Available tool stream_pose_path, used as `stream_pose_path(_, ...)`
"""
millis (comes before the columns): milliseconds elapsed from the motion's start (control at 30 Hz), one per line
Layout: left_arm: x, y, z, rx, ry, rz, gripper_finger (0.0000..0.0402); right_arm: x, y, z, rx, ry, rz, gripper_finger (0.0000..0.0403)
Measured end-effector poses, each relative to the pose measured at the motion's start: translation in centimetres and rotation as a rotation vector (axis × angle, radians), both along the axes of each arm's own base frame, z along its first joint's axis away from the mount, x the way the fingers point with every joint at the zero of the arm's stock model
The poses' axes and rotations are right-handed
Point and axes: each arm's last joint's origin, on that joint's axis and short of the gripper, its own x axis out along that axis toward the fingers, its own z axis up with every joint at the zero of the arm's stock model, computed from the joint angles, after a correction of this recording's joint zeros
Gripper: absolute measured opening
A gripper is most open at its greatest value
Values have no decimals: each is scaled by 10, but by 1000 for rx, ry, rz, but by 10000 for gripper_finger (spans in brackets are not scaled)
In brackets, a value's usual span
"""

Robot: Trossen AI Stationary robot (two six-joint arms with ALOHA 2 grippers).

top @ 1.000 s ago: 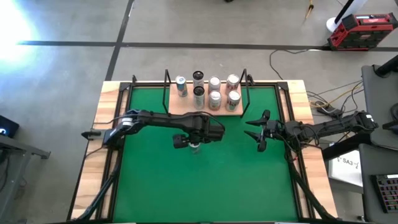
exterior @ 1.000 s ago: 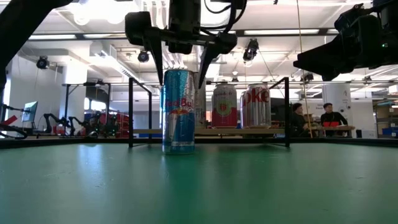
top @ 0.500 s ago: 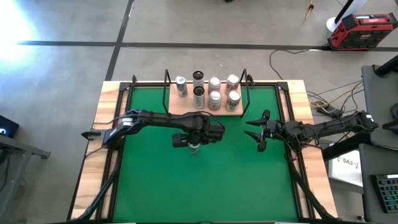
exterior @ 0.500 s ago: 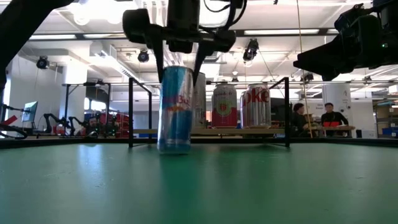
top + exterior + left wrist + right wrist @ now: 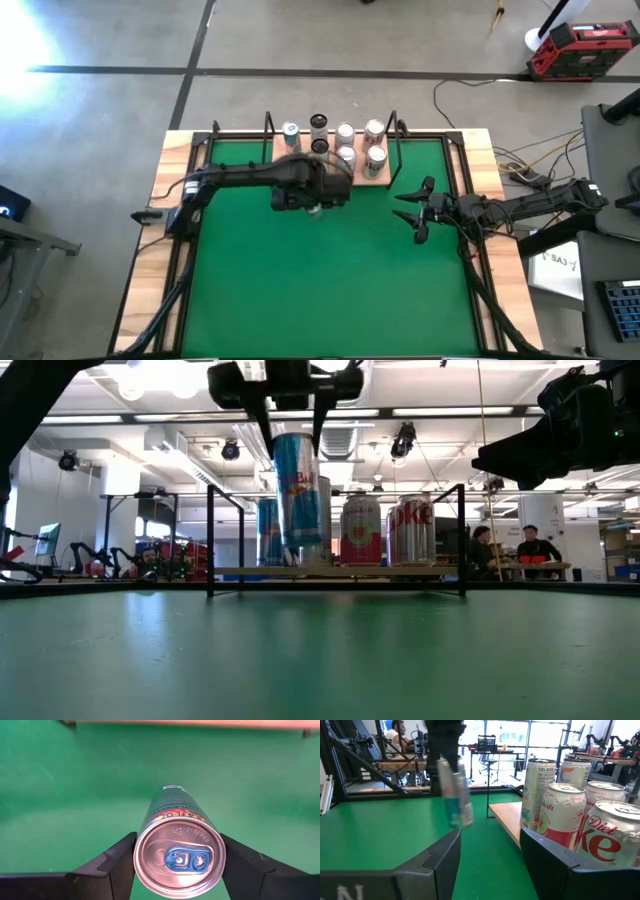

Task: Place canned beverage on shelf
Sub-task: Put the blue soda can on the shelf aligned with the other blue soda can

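A slim blue-and-silver can (image 5: 298,495) is shown gripped near its top by the left gripper (image 5: 291,420) and hung clear of the green mat (image 5: 330,280), just in front of the shelf (image 5: 372,179). In the low view the can is seen tilted, its base swung toward the shelf. The right gripper (image 5: 417,213) is held half open and empty, well apart at the mat's right side.

Risks, as judged: because the can is slanted, its base could be caught on the shelf's front edge, or a standing can could be knocked over if it is carried in too low. A smooth, round metal wall pinched between two narrow fingers (image 5: 112,865) could also slip or pivot further.

Materials and shapes: the can is a tall, narrow cylinder of glossy aluminium with a bright lid and blue tab (image 5: 186,859). The shelf is a pale wooden board framed by thin black rods. Wider cans (image 5: 362,530) are already stood upon it. The mat appears matte and felt-like.
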Motion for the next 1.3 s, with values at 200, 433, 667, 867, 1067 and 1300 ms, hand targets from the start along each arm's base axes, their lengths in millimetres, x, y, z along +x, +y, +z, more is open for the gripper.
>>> stream_pose_path(200,-17,48,5,13,34,-9,219,0,0,0,0,0,0,194)
stream_pose_path(433,-34,94,5,-17,60,-15,238,0,0,0,0,1,-1,194)
stream_pose_path(667,-41,117,4,-17,76,-37,237,0,0,0,0,1,0,194)
stream_pose_path(867,-48,131,-8,-22,134,-50,237,0,0,0,0,1,0,194)
stream_pose_path(1067,-54,145,-14,-34,160,-56,237,0,0,0,0,1,0,194)
stream_pose_path(1300,-55,153,-7,-5,118,-62,237,0,0,0,0,1,0,194)
